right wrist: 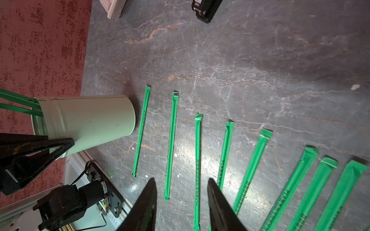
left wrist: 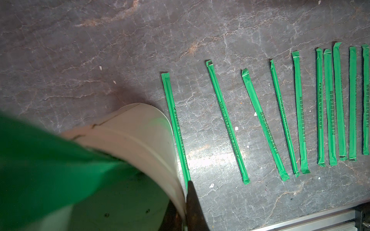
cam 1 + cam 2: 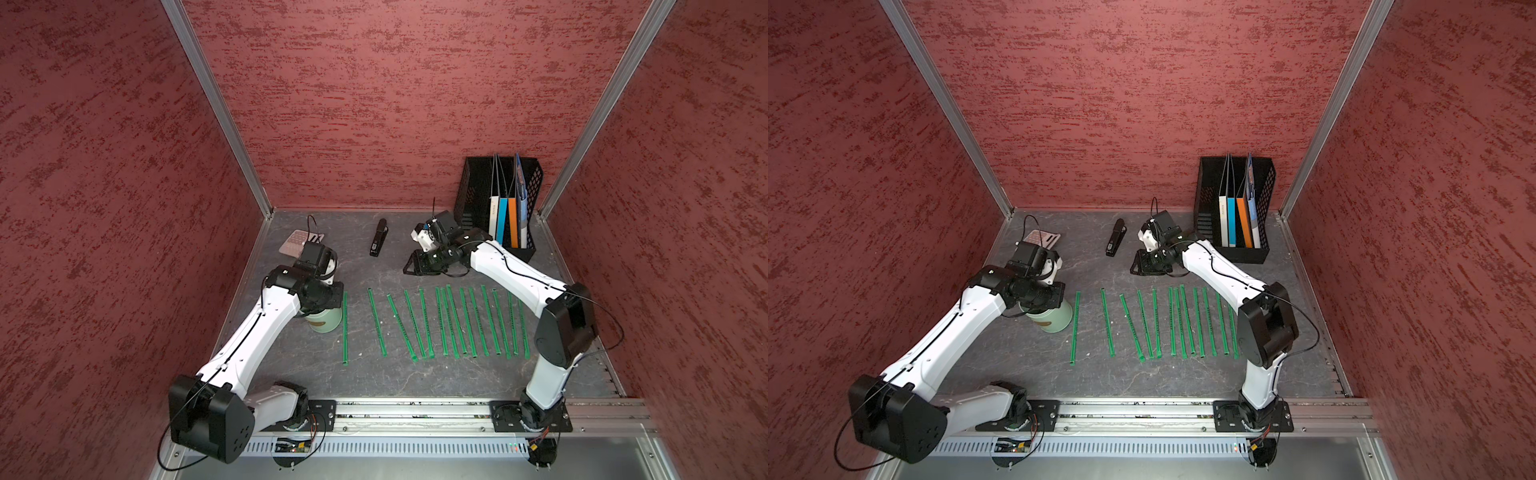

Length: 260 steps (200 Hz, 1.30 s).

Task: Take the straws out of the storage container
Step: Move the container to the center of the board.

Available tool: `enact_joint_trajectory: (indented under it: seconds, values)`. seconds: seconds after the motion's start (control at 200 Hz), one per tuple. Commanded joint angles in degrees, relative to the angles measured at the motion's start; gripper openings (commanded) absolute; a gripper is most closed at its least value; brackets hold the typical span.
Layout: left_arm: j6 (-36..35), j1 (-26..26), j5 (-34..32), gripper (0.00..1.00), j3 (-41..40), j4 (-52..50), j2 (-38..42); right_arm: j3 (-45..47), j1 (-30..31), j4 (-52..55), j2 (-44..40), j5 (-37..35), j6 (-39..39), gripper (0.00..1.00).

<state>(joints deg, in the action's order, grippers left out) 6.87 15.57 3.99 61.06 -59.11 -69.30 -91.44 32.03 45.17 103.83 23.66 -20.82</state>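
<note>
Left fingers [image 2: 193,202] clenched on the storage container [image 1: 90,122] rim, remaining straws [image 1: 16,98] just inside them, right fingers [image 1: 146,206] parted, empty, near the laid-out row [image 1: 197,160]: could topple the container by snagging a straw.

Left pincer [image 2: 184,202] pinched closed; right pincer [image 1: 181,180] parted, hovering low.

Black stapler [image 3: 378,237] lies flat on grey marbled desk [image 3: 374,386], just beyond & left of right gripper [image 3: 411,266], not touching it. Pink-white calculator [image 3: 293,243] sits beyond left gripper [image 2: 184,208], near back-left corner, partly hidden. Black mesh file rack [image 3: 469,195] stands upright to right of right gripper, in back-right corner, w/ white, blue & orange folders [image 3: 513,222] upright inside. Red textured walls [image 3: 374,104] on 3 sides; alu rail [image 3: 415,411] along front edge.
</note>
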Motion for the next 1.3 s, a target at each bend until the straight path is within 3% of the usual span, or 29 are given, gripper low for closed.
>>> enact_joint_trajectory:
  seconds: [0.0, 0.431, 0.586, 0.701, 0.821, 1.067, 1.297]
  values:
    - [0.3, 0.3, -0.3, 0.03, 0.1, 0.6, 0.9, -1.2, -0.4, -1.2, -0.6, 0.9, -0.4, 0.39]
    - [1.2, -0.3, -2.1, 0.13, 1.4, -1.0, -4.2, -2.1, -0.4, -1.0, -0.1, 1.4, -0.2, 0.40]
    - [1.4, -1.0, -3.4, 0.35, 2.1, -1.0, -4.4, -2.4, -0.3, -1.0, -0.1, 1.9, 0.0, 0.41]
    - [1.5, -1.5, -5.3, 0.56, 4.5, -1.0, -3.1, -2.8, 0.3, -1.8, -0.3, 2.8, 0.8, 0.42]
    - [1.6, -1.6, -5.7, 0.68, 7.7, -0.4, -1.3, -3.4, 2.3, -3.9, -1.5, 3.2, 2.3, 0.45]
    - [2.7, -1.6, -5.2, 0.71, 11.5, -1.9, 1.0, -6.9, 6.4, -6.0, -2.1, 3.2, 3.8, 0.45]
    - [7.3, -2.4, -6.5, 0.73, 11.0, 3.2, 10.9, -6.2, 12.4, -17.5, 0.4, 4.7, 5.6, 0.39]
